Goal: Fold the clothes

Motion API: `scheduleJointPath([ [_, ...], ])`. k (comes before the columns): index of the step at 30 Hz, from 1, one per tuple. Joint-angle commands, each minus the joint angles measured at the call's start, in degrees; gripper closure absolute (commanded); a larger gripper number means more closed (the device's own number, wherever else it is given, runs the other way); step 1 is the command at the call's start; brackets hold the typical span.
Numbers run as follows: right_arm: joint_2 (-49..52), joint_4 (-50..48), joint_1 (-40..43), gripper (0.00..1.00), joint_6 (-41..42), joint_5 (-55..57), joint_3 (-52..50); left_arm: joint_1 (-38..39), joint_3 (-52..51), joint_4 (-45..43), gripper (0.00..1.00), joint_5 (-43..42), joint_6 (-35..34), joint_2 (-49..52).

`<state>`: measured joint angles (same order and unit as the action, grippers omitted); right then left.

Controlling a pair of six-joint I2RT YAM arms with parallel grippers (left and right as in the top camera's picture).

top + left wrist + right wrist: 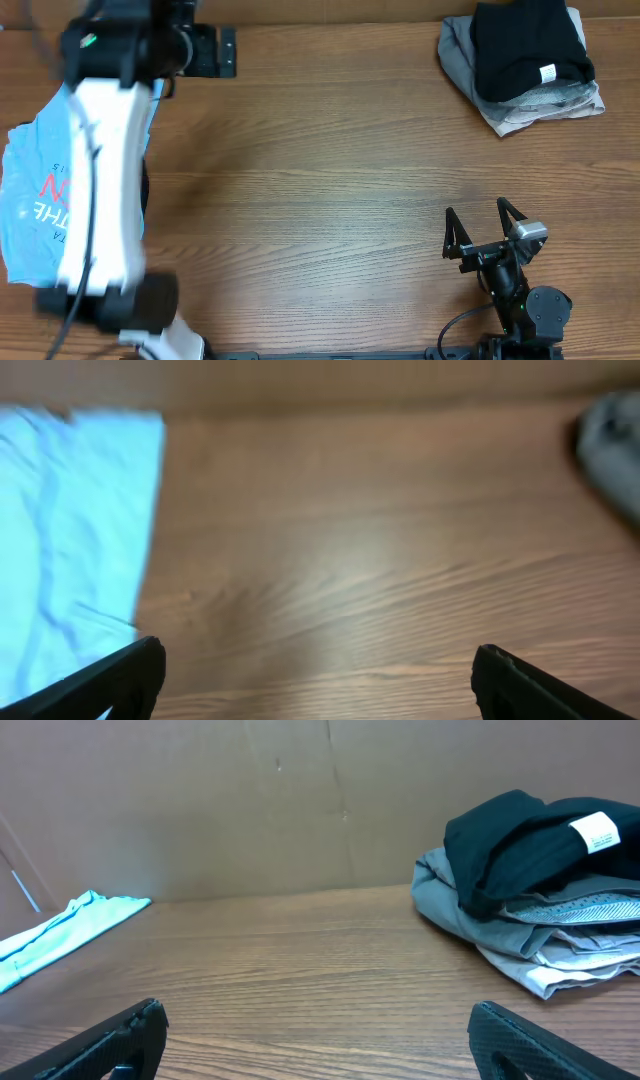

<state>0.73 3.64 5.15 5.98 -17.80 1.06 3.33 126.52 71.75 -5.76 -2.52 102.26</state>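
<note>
The light blue shirt with red-and-white lettering lies crumpled at the table's left edge, partly under my left arm. It also shows at the left of the left wrist view and far left in the right wrist view. The black T-shirt with a white tag lies folded on a grey pile at the back right. My left gripper is open and empty above bare wood beside the blue shirt. My right gripper is open and empty near the front right.
Folded grey garments lie under the black T-shirt at the back right, also in the right wrist view. A brown cardboard wall stands behind the table. The wooden tabletop stretches between the two shirts.
</note>
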Motion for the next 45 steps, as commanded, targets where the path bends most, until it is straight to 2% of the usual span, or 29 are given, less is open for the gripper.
scheduleJointPath([
  [1,-0.6,-0.3,-0.3,0.00,0.2,-0.2,-0.6,-2.3,-5.0,0.2,0.00,0.2,1.3,-9.6],
  [7,-0.6,-0.3,-0.3,0.00,0.2,-0.2,-0.6,-8.5,-22.3,-0.1,0.00,0.6,1.5,-25.4],
  [13,-0.6,-0.3,-0.3,0.00,0.2,-0.2,-0.6,-8.7,-36.1,-5.3,0.00,3.4,1.7,-39.3],
  [16,-0.6,-0.3,-0.3,0.00,0.2,-0.2,-0.6,-8.7,-45.9,-14.8,0.00,2.8,1.7,-46.4],
  [23,-0.6,-0.3,-0.3,0.00,0.2,-0.2,-0.6,-8.6,-75.3,-45.5,0.00,-6.1,0.9,-62.8],
  [29,-0.6,-0.3,-0.3,0.00,0.2,-0.2,-0.6,-8.6,-96.8,-66.6,0.00,-6.8,-2.9,-73.3],
  [37,-0.6,-0.3,-0.3,0.00,0.2,-0.2,-0.6,-8.5,-115.3,-82.3,0.00,-6.8,-6.8,-83.4],
  [45,-0.6,-0.3,-0.3,0.00,0.2,-0.2,-0.6,-8.5,-123.9,-84.4,0.00,-4.6,-6.7,-91.4],
])
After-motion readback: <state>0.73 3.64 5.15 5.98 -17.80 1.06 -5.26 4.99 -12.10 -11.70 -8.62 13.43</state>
